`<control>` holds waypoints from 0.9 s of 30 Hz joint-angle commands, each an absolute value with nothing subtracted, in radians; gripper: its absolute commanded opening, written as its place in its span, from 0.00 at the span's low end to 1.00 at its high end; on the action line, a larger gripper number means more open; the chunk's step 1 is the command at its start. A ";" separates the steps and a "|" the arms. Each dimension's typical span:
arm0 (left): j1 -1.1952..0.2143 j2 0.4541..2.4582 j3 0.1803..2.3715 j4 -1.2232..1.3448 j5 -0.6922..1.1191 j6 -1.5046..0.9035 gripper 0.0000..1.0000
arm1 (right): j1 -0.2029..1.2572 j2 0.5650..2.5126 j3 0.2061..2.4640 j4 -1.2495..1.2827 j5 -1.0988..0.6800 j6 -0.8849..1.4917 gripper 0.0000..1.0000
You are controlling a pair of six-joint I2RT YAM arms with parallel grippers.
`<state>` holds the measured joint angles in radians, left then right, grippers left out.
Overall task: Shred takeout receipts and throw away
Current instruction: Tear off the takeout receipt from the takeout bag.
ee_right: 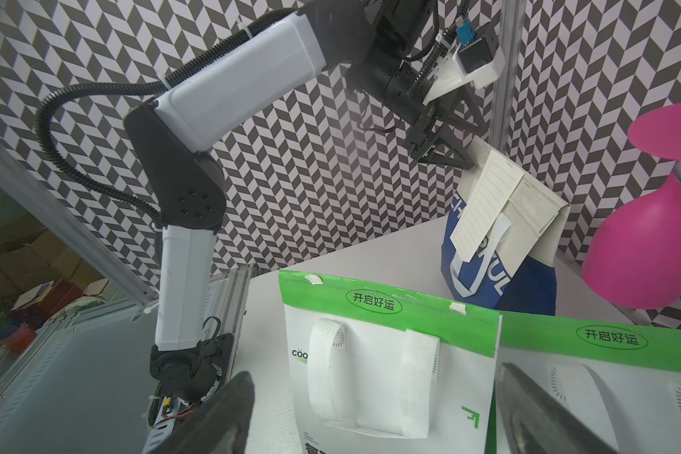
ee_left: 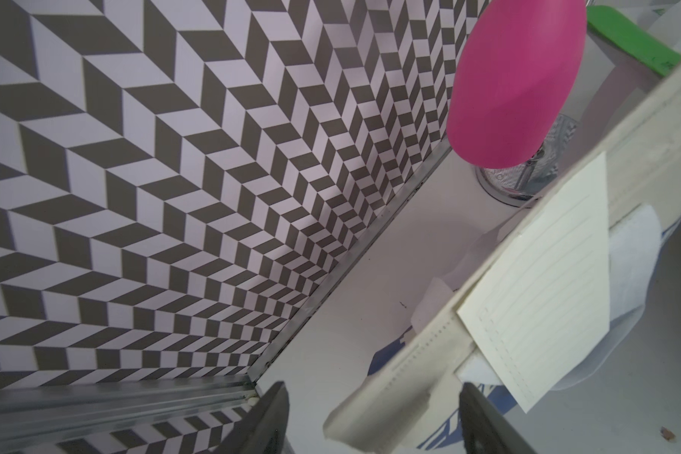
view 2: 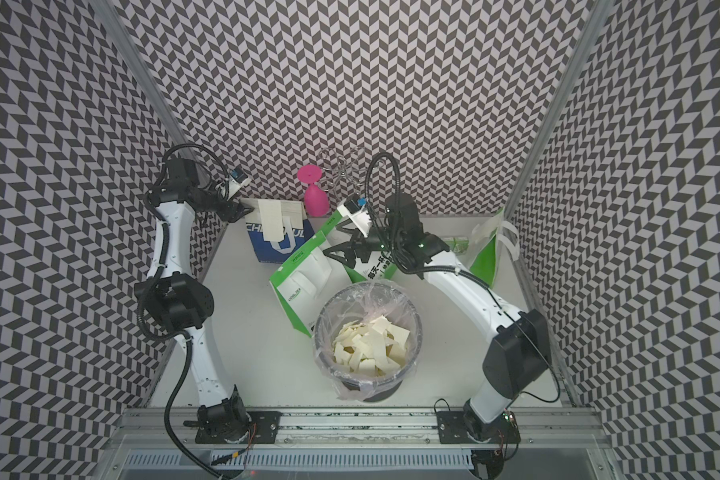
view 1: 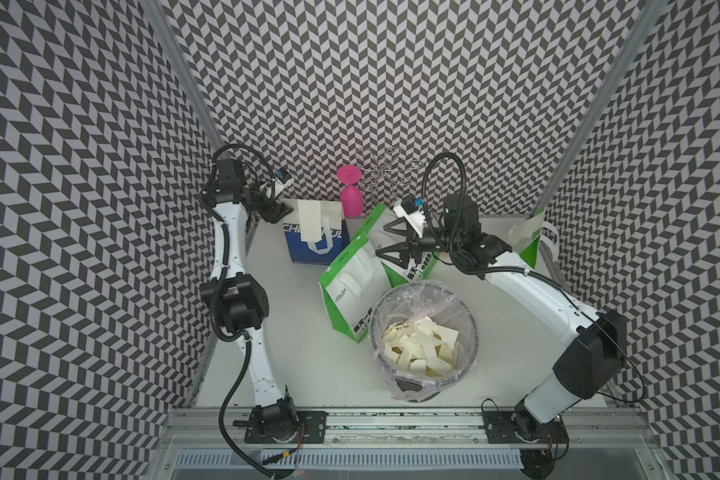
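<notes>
A cream lined takeout receipt (view 1: 310, 220) (view 2: 273, 220) hangs from the top edge of a blue bag (view 1: 308, 251) at the back of the table. The wrist views show it too (ee_left: 547, 283) (ee_right: 484, 204). My left gripper (view 1: 277, 212) (ee_left: 374, 422) stands open at the bag's back-left top corner. The bag's cream folded edge (ee_left: 394, 393) lies between the jaws, untouched. Torn cream scraps (view 1: 416, 345) (view 2: 371, 345) fill the lined bin (view 1: 373, 332). My right gripper (view 1: 385, 242) (ee_right: 374, 426) is open and empty above the green-and-white bags (view 1: 350, 282).
An upturned pink goblet (view 1: 350, 195) and a wire rack (view 1: 385, 170) stand against the back wall. A second green-and-white bag (view 1: 412, 266) lies under the right gripper, a third (view 1: 528, 241) stands at the right wall. The bin sits at centre front.
</notes>
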<state>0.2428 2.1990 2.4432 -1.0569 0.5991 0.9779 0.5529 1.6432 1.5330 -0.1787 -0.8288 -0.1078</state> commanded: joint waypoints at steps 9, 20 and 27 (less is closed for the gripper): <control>0.247 2.237 2.458 -1.112 0.792 1.035 0.62 | 0.548 1.684 1.565 -0.134 -0.900 -0.117 0.93; 0.244 2.149 2.349 -1.147 0.765 1.012 0.42 | 0.548 1.686 1.564 -0.113 -0.923 -0.102 0.92; 0.243 2.080 2.254 -1.161 0.794 0.989 0.25 | 0.548 1.687 1.560 -0.096 -0.947 -0.082 0.91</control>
<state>0.2428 2.1452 2.2803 -1.1259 0.7532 0.9855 0.5529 1.6772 1.5352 -0.1635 -0.9165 -0.0921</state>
